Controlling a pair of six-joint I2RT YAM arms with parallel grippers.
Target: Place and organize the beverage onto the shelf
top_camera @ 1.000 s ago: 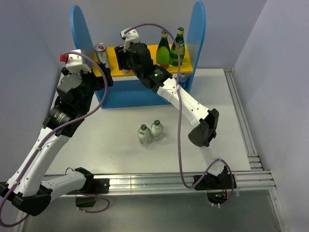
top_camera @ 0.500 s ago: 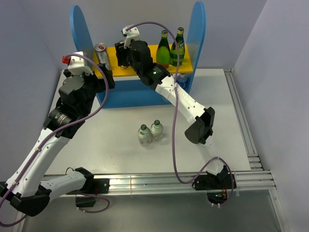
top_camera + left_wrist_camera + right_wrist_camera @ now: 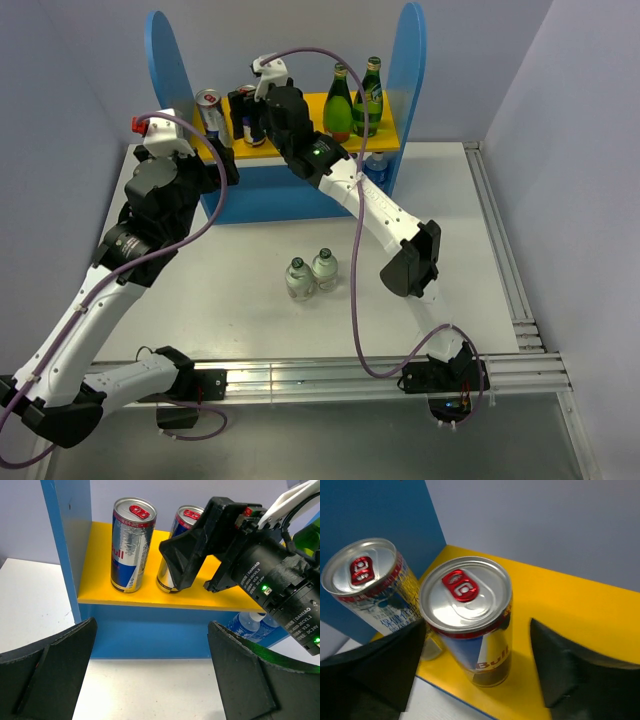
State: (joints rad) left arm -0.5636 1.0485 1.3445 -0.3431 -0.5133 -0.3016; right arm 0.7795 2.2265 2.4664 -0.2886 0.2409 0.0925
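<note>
Straddling can [image 3: 465, 592], right hand [image 3: 476, 630] untouching | gaps visible: right wrist only

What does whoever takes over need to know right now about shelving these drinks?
Left gripper: open, empty, hovering in front of the shelf.
Right gripper: open, jaws either side of the second can, which stands on the yellow top board.
Done: first can beside it, two green bottles at the board's right end, water bottles on the lower level.
Left: two small clear bottles on the table; probably back the right arm off first.
</note>
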